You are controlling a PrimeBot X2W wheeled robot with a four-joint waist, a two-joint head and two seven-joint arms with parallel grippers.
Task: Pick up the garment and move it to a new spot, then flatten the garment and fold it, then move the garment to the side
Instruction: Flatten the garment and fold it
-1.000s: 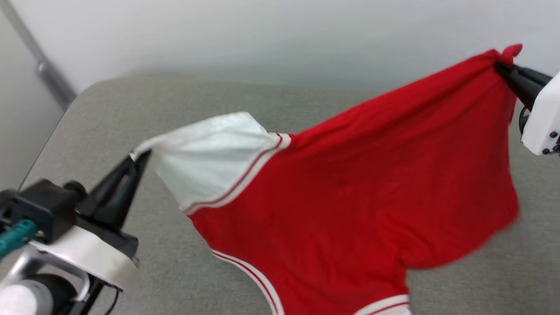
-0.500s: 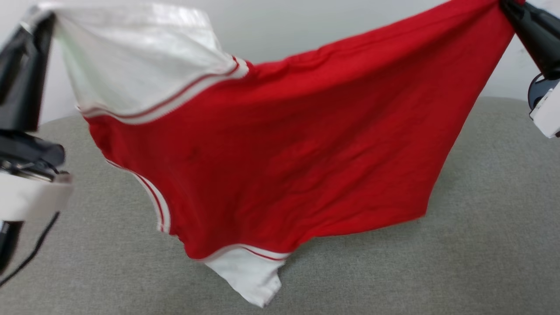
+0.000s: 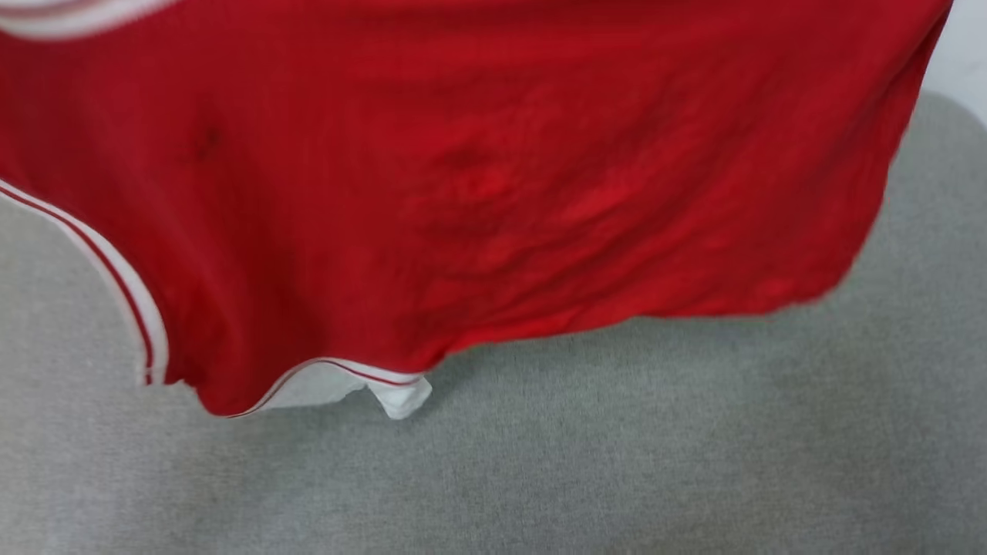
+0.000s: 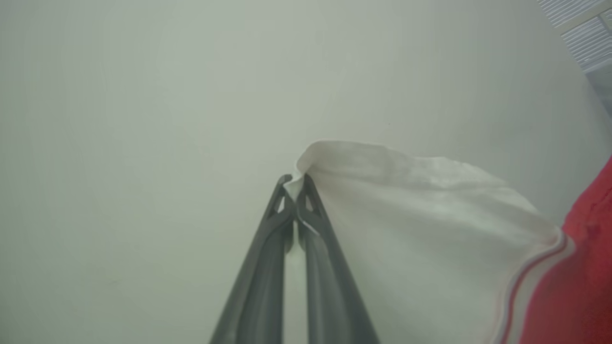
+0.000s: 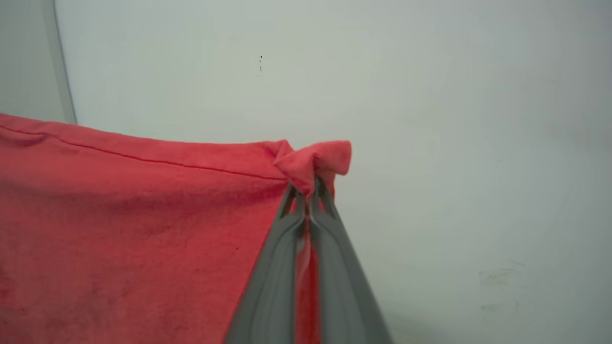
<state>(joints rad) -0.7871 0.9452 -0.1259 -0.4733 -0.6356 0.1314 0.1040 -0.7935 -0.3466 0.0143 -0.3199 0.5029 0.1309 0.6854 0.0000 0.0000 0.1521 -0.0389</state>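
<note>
In the head view the garment [image 3: 493, 177] hangs spread above the grey surface [image 3: 617, 462]; in the left wrist view the left gripper [image 4: 294, 184] pinches its white sleeve [image 4: 406, 215]; in the right wrist view the right gripper [image 5: 308, 191] pinches a red corner.

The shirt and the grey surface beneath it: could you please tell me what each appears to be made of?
The shirt looks like soft, matte knit cloth: it drapes, wrinkles and bunches at the pinched corner. Its white sleeve seems thinner, slightly shiny; weave unclear. The grey surface looks like matte, flecked fabric or felt; its backing is hidden.
</note>
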